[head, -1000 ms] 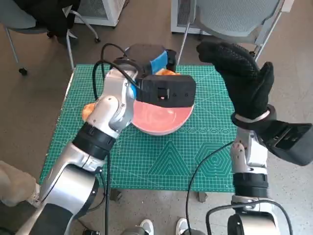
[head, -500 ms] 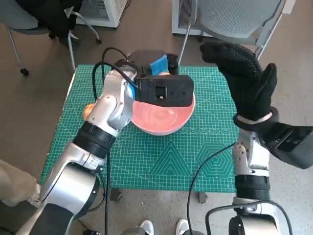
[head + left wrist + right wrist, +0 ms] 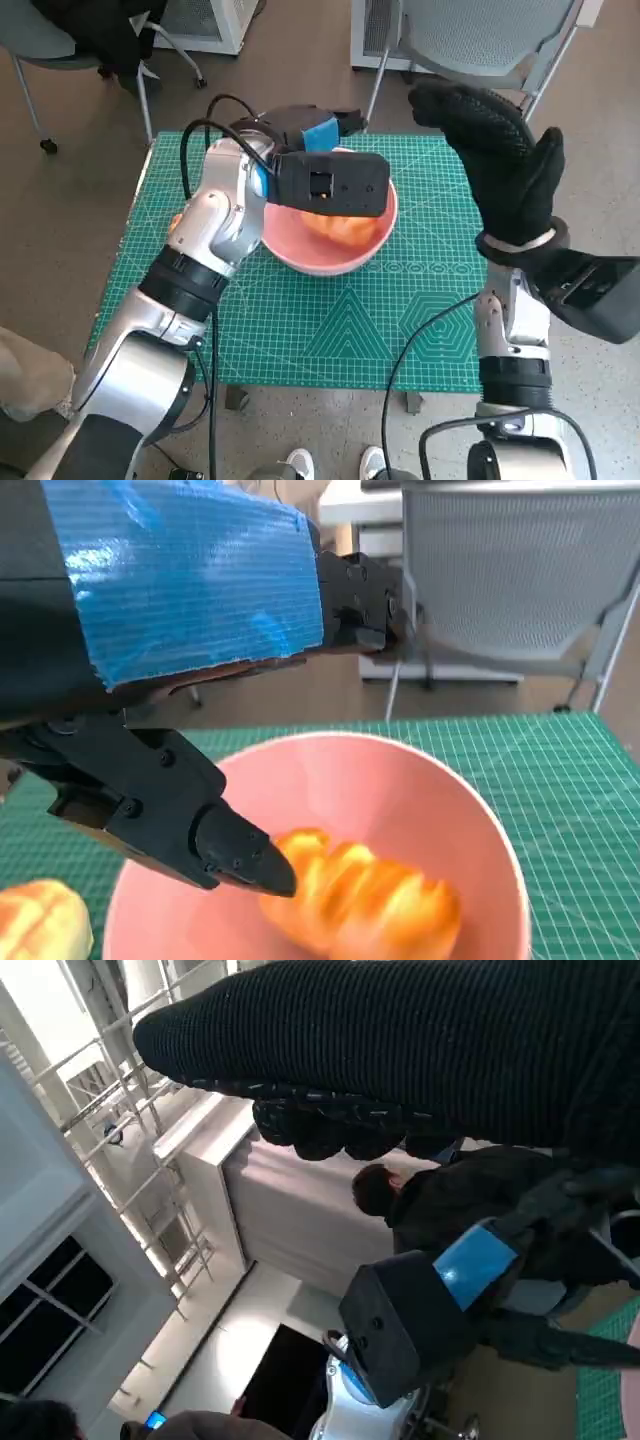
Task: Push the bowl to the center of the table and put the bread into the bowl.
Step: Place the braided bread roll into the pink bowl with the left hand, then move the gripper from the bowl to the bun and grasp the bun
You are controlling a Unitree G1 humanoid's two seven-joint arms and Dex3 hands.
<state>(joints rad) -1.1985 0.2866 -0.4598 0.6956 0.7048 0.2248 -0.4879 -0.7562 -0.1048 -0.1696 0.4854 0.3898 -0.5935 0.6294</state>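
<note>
Bread: one golden-orange ridged bread roll [image 3: 340,222] lies inside the round pink bowl [image 3: 366,246], on the bowl's floor, partly hidden in the head view by the black wrist housing above it. The left wrist view shows the same roll [image 3: 362,902] resting low in the bowl [image 3: 480,825], apart from the fingers.

Bowl: stands on the green gridded cutting mat [image 3: 420,310] that covers the surface, towards the mat's far middle part.

Second bread roll: a pale golden piece [image 3: 177,223] lies on the mat beside the left forearm, outside the bowl; in the left wrist view it [image 3: 40,922] sits just beyond the bowl's rim.

Left hand [image 3: 318,127]: black, blue tape across its back, held over the bowl's far rim. Its fingers [image 3: 215,835] are spread and hold nothing.

Right hand [image 3: 500,165]: black knitted glove, raised above the mat's far right corner, fingers extended and apart, holding nothing and touching nothing.

Surroundings: a grey mesh-backed chair [image 3: 480,40] stands beyond the surface; a person in dark clothing [image 3: 450,1200] shows in the right wrist view.
</note>
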